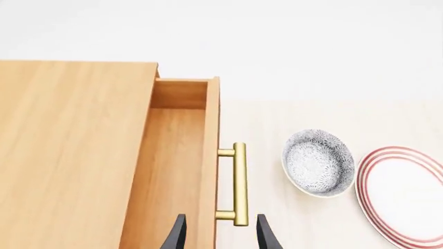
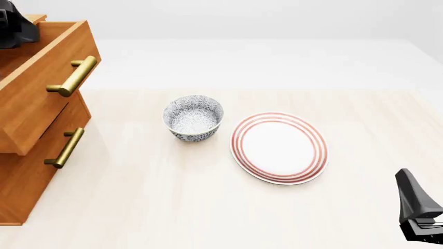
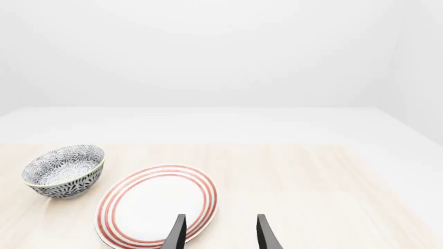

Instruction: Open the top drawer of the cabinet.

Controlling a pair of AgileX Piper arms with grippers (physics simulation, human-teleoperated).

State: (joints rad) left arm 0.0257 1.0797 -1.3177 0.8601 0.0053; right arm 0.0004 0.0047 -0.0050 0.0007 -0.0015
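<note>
One drawer out: the top drawer (image 2: 49, 85) juts forward from the cabinet (image 2: 28, 176) at the counter's (image 2: 207, 207) far left.
Left end effector (image 1: 220, 233) hangs above the drawer, fingers spread, gripping nothing (drawer interior bare). Right end effector (image 3: 220, 233) parted, empty, near the striped plate (image 2: 279, 148); patterned bowl (image 2: 193, 118) just beside the plate.

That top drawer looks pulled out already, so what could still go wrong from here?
The left claw is open above the drawer, clear of the brass handle, so a further pull might slip off. The top drawer juts well out of the cabinet; pulling more could tip it. The bowl sits nearby and a swinging arm might bump it.
</note>
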